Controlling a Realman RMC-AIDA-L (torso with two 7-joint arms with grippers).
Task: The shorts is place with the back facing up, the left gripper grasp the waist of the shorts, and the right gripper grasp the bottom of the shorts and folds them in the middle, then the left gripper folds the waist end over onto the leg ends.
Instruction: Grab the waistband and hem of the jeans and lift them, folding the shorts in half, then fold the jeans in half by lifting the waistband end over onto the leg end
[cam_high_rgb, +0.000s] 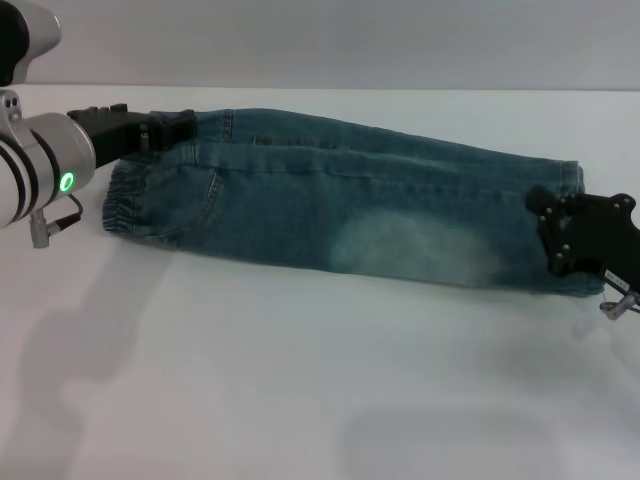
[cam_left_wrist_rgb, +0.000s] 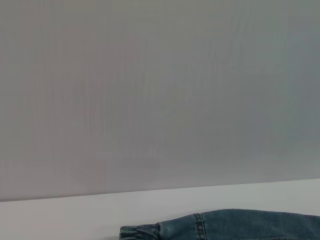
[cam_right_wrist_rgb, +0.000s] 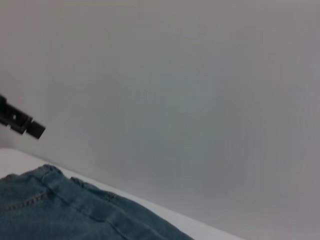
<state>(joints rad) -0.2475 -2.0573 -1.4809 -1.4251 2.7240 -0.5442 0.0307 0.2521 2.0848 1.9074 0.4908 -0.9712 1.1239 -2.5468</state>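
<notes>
The denim shorts (cam_high_rgb: 340, 215) lie on the white table (cam_high_rgb: 300, 380), already folded lengthwise into a long narrow band that runs from the robot's left to its right. A faded pale patch shows on the upper layer near the middle.

The gathered elastic waist (cam_high_rgb: 135, 205) sits at the left end of the band. The left gripper (cam_high_rgb: 165, 130) is at the far corner of that end, its black fingers touching the denim there; they are not clamped on the cloth. The silver arm with its green light stands just left of the waist.

The leg ends (cam_high_rgb: 572, 230) lie at the right end of the band. The right gripper (cam_high_rgb: 560, 235) is over them, its black body covering the hem edge; how its jaws stand cannot be told.

In the left wrist view only a strip of denim, the table and the wall show.
</notes>
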